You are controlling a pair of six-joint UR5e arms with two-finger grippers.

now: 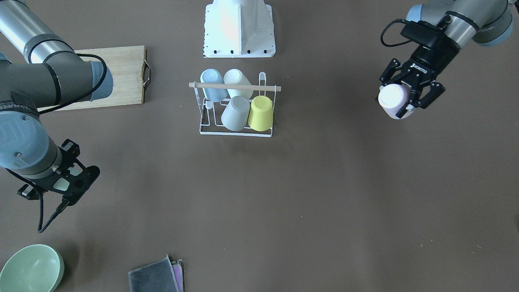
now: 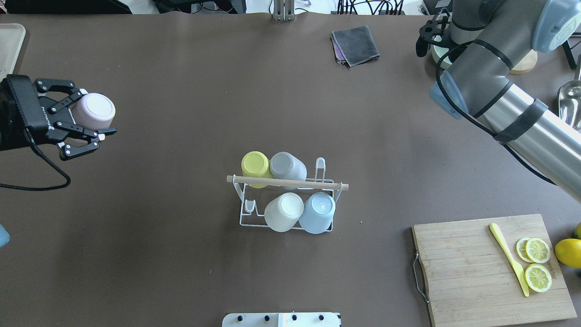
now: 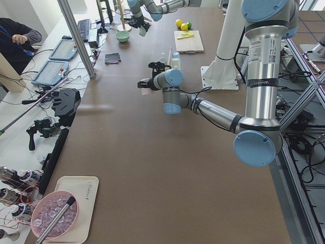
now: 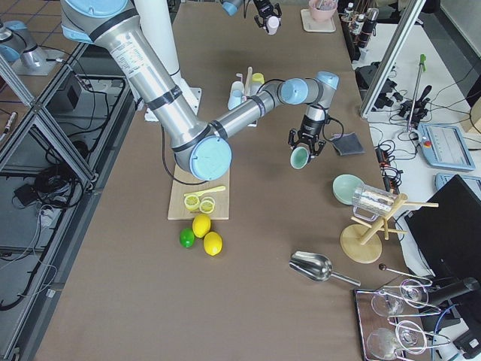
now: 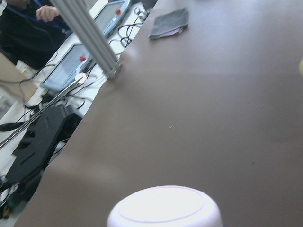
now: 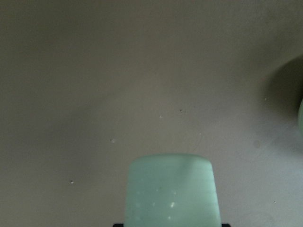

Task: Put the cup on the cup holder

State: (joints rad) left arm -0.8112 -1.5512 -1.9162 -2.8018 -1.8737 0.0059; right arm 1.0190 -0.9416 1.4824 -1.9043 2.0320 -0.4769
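Left gripper (image 2: 96, 117) clenched on pink cup (image 2: 94, 109), well off rack's (image 2: 327, 185) left; right gripper (image 4: 302, 156) grasped green cup (image 6: 171, 189), well off rack's right.

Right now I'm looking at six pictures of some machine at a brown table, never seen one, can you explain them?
It is a robot with two jointed arms, each ending in a two-finger hand. Two pictures look down on the table, one from behind the robot, one facing it; two look along it from its ends; two come from cameras on the wrists. Mid-table stands a white wire cup holder carrying four cups: yellow, grey, white, blue. There are also a cutting board with lemon slices, a folded grey cloth and a green bowl. The left hand holds a pink cup, the right hand a green cup, both away from the holder.
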